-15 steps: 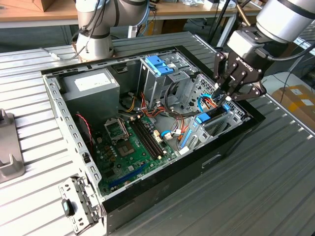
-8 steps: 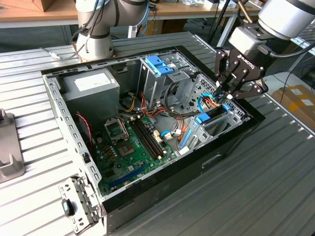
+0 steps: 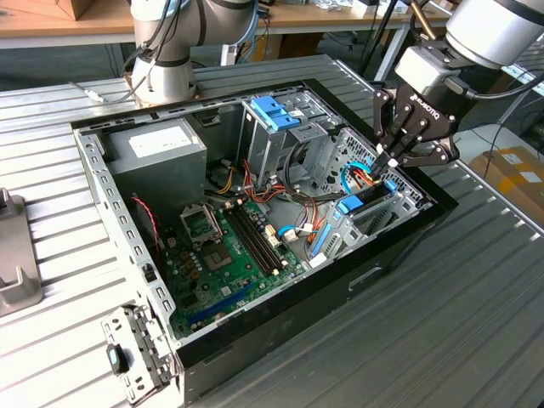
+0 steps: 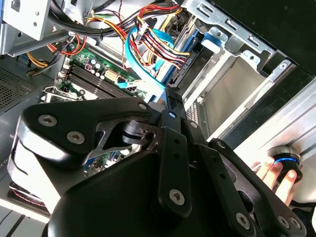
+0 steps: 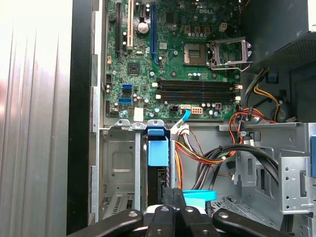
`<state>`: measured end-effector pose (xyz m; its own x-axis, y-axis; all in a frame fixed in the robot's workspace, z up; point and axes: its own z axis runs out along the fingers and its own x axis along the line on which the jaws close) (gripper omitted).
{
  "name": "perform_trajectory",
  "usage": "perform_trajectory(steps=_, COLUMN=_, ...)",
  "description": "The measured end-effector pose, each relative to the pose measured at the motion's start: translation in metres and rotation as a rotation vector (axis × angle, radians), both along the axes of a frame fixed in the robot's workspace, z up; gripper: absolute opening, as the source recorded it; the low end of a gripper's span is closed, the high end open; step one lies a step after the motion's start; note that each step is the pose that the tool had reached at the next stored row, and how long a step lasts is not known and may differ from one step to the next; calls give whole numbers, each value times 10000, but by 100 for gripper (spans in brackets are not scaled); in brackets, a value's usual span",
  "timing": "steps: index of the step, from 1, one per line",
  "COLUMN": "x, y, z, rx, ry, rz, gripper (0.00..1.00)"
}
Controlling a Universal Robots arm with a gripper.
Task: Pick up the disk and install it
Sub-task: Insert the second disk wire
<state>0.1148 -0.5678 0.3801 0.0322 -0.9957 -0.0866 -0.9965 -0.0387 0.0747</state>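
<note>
My black linkage-fingered gripper is shut at the rear edge of the flat dark hard drive in its light-blue plastic carrier, seated edgewise in the grey metal bay, where I judge a straight, square push seats it best.

I work in a lab or workshop — an opened computer case lies on a ribbed metal table, wooden benches and cardboard boxes around.
</note>
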Motion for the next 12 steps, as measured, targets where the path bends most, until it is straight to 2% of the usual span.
perform_trajectory(steps=10, x=0, y=0, z=0, rx=0, ry=0, rz=3, gripper=11)
perform_trajectory(steps=12, x=0, y=-10, z=-21, rx=-2, ry=0, rz=3, gripper=11)
